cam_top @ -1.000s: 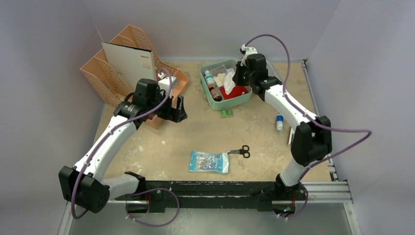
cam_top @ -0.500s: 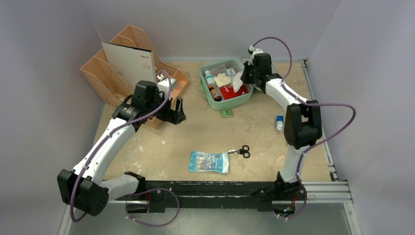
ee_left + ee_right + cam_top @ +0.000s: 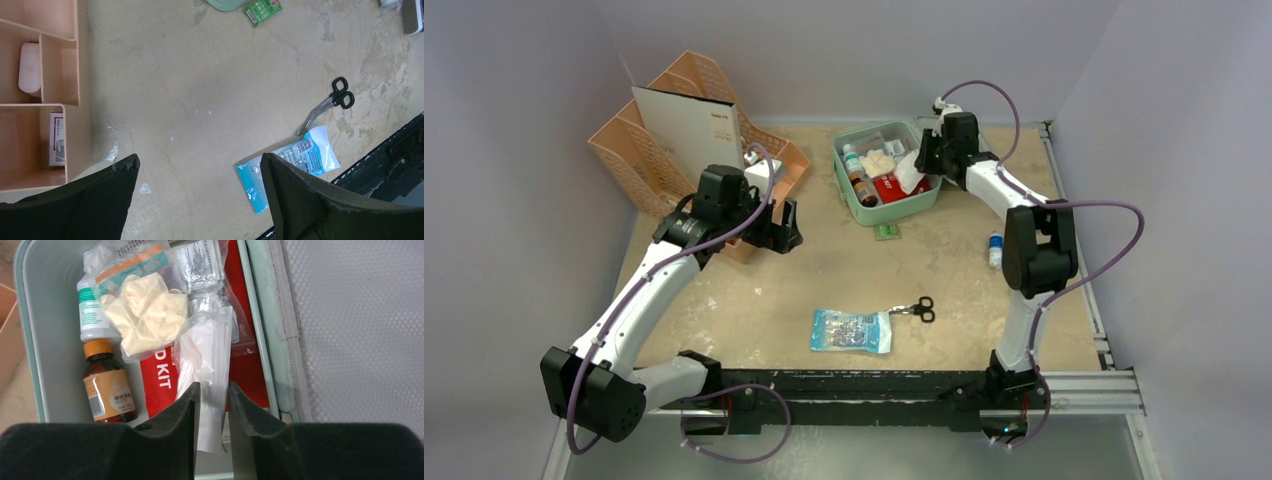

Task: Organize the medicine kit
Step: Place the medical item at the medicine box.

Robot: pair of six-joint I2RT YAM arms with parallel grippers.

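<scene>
The mint-green medicine kit (image 3: pixel 841 175) lies open at the back of the table, its grey mesh lid (image 3: pixel 360 330) to the right. Inside are a brown bottle (image 3: pixel 107 387), a white bottle (image 3: pixel 92 315), pale gloves (image 3: pixel 147 315), clear packets and a red first-aid pouch (image 3: pixel 160 380). My right gripper (image 3: pixel 921 160) hangs over the kit's right side, opening around a white plastic packet (image 3: pixel 207 355) that dangles over the red pouch. My left gripper (image 3: pixel 789 225) is open and empty above bare table, beside the peach organizer (image 3: pixel 674 130).
A blue-and-clear packet (image 3: pixel 852 330) and black-handled scissors (image 3: pixel 916 309) lie near the front middle. A small green packet (image 3: pixel 886 231) lies just in front of the kit. A small blue-capped bottle (image 3: pixel 995 250) lies at the right, by my right arm.
My right gripper has moved down and slightly right over the kit, carrying the white packet with it. The right arm's elbow has swung inward. The left arm has barely moved.
</scene>
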